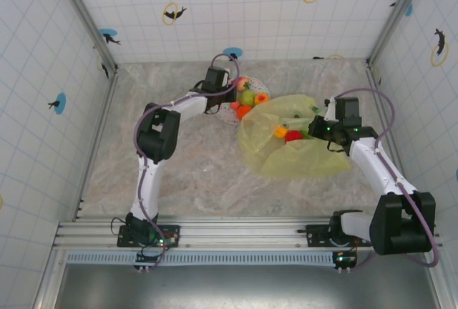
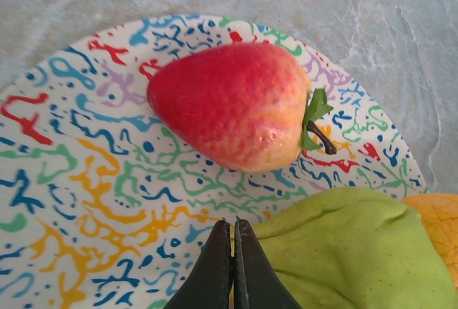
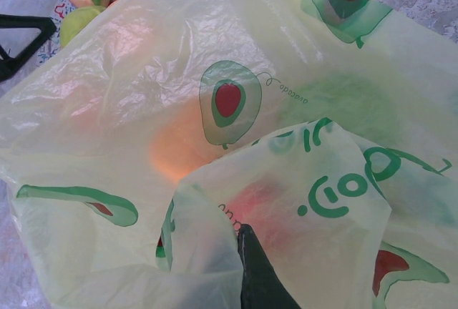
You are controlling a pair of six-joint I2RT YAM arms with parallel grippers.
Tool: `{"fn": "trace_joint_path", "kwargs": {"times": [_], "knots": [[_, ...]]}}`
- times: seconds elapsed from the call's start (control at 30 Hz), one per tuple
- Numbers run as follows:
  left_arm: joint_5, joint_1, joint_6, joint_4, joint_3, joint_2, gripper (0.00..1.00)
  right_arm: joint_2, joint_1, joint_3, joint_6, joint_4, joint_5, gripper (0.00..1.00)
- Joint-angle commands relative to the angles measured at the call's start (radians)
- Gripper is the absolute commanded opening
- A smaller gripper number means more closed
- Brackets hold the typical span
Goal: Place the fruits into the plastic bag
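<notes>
A red and peach-pink strawberry-shaped fruit [image 2: 229,105] lies on the patterned plate [image 2: 71,180]. My left gripper [image 2: 233,224] hangs over the plate, shut, right beside a green fruit [image 2: 351,252]; an orange fruit [image 2: 438,224] sits past it. In the top view my left gripper [image 1: 234,96] is at the plate's fruits [image 1: 247,98]. The yellow-green plastic bag [image 1: 293,148] lies right of the plate, with an orange fruit [image 1: 280,131] and a red fruit [image 1: 293,136] inside. My right gripper [image 1: 315,129] is shut on the bag's film [image 3: 236,109]; one dark finger [image 3: 259,277] shows.
The plate [image 1: 226,114] sits at the back middle of the marble table [image 1: 186,173]. Tiled walls close in the left, back and right. Through the bag film I see an orange glow [image 3: 179,151] and a red one [image 3: 265,209].
</notes>
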Motion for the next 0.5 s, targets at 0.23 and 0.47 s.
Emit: {"fn": "trace_joint_path", "kwargs": {"times": [0.23, 0.47], "knots": [[-0.122, 0.007, 0.031, 0.053, -0.247, -0.391, 0.00, 0.002, 0.010, -0.009, 0.002, 0.014, 0.004, 0.00], [-0.001, -0.080, -0.099, 0.241, -0.586, -0.730, 0.00, 0.015, 0.022, 0.005, 0.015, 0.024, 0.001, 0.00]]}}
